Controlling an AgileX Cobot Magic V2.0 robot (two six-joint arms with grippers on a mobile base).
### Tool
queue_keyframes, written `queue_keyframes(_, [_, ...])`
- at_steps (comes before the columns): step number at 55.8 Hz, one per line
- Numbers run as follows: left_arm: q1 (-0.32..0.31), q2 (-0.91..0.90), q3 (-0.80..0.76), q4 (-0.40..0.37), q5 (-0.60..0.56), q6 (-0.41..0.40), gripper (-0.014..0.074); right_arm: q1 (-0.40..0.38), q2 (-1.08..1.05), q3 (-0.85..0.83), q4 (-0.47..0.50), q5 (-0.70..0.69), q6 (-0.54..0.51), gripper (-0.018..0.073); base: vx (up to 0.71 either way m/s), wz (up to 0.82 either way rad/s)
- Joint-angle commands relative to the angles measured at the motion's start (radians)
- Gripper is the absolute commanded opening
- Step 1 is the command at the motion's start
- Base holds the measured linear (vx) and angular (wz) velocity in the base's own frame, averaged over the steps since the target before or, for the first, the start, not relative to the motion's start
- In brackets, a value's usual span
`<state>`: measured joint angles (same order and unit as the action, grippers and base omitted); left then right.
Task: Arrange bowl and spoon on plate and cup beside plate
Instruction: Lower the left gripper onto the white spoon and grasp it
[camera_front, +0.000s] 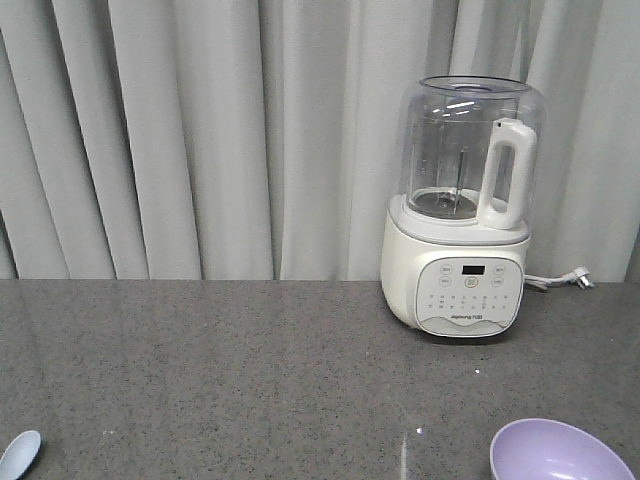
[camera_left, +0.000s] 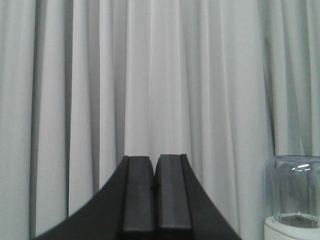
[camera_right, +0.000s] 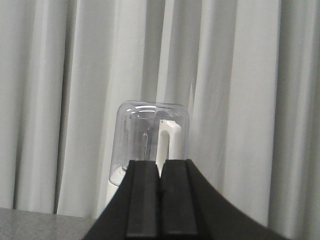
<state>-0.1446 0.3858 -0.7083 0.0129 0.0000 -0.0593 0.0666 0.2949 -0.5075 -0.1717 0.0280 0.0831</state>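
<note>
The lavender bowl (camera_front: 558, 452) sits at the bottom right edge of the front view, partly cut off. A pale blue spoon (camera_front: 18, 455) shows its scoop at the bottom left corner. The plate and the cup are out of view. My left gripper (camera_left: 154, 165) is raised and points at the curtain, its black fingers pressed together with nothing between them. My right gripper (camera_right: 160, 167) is also raised and shut on nothing, facing the blender. Neither gripper appears in the front view.
A white blender (camera_front: 462, 210) with a clear jug stands at the back right of the grey speckled counter (camera_front: 250, 370); its jug (camera_right: 150, 142) (camera_left: 295, 192) shows in both wrist views. Its cable and plug (camera_front: 565, 280) lie to its right. Grey curtains (camera_front: 200, 130) hang behind.
</note>
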Motion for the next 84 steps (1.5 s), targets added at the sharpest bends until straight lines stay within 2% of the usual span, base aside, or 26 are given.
queue_keyframes(1, [0.002, 0.16, -0.091, -0.003, -0.006, 0.007, 0.0, -0.003, 0.116, -0.062, -0.014, -0.138, -0.015, -0.0008, 0.0, 0.0])
queue_keyframes(15, [0.002, 0.356, -0.117, 0.0, 0.011, 0.007, 0.0011, -0.003, 0.265, -0.062, -0.007, -0.169, 0.005, 0.0001, 0.0, 0.0])
queue_keyframes(23, [0.002, 0.385, -0.117, 0.003, 0.006, 0.007, 0.0094, -0.003, 0.27, -0.062, -0.013, -0.167, -0.004, 0.007, 0.0, 0.0])
queue_keyframes(28, [0.002, 0.397, -0.117, 0.003, 0.009, 0.007, 0.0202, -0.003, 0.27, -0.062, -0.013, -0.15, -0.004, 0.0162, 0.0, 0.0])
queue_keyframes(38, [0.002, 0.405, -0.117, 0.003, 0.022, 0.007, 0.0457, -0.003, 0.27, -0.062, -0.011, -0.128, 0.0, 0.0489, 0.0, 0.0])
queue_keyframes(45, [0.002, 0.416, -0.118, 0.003, 0.047, 0.004, 0.0517, -0.003, 0.27, -0.062, -0.011, -0.131, 0.0, 0.064, 0.0, 0.0])
queue_keyframes(47, [0.002, 0.416, -0.128, 0.003, 0.091, 0.004, 0.0516, -0.003, 0.27, -0.062, -0.011, -0.131, 0.0, 0.0657, 0.0, 0.0])
queue_keyframes(52, [0.002, 0.429, -0.195, 0.023, 0.319, 0.004, 0.0502, -0.003, 0.27, -0.062, -0.011, -0.128, 0.0, 0.066, 0.0, 0.0])
queue_keyframes(57, [0.002, 0.486, -0.295, 0.152, 0.571, -0.007, 0.0482, -0.003, 0.27, -0.062, -0.011, -0.123, 0.0, 0.0644, 0.0, 0.0])
queue_keyframes(61, [0.002, 0.569, -0.363, 0.281, 0.749, -0.071, 0.0467, -0.003, 0.27, -0.062, -0.011, -0.123, 0.0, 0.0623, 0.0, 0.0])
queue_keyframes(66, [0.002, 0.681, -0.408, 0.361, 0.934, -0.129, 0.045, -0.003, 0.27, -0.062, -0.011, -0.123, 0.0, 0.059, 0.0, 0.0])
queue_keyframes(69, [0.002, 0.741, -0.406, 0.364, 0.983, -0.123, 0.0442, -0.003, 0.27, -0.062, -0.011, -0.123, 0.0, 0.0573, 0.0, 0.0])
queue_keyframes(73, [0.002, 0.818, -0.406, 0.326, 1.016, -0.099, 0.0436, -0.003, 0.27, -0.062, -0.011, -0.123, 0.0, 0.0555, 0.0, 0.0])
queue_keyframes(80, [0.002, 0.926, -0.406, 0.241, 1.009, -0.044, 0.0429, -0.003, 0.27, -0.062, -0.011, -0.121, 0.0, 0.0546, 0.0, 0.0])
queue_keyframes(84, [0.002, 0.98, -0.406, 0.23, 1.012, -0.031, 0.0429, -0.003, 0.27, -0.062, -0.011, -0.111, 0.0, 0.0546, 0.0, 0.0])
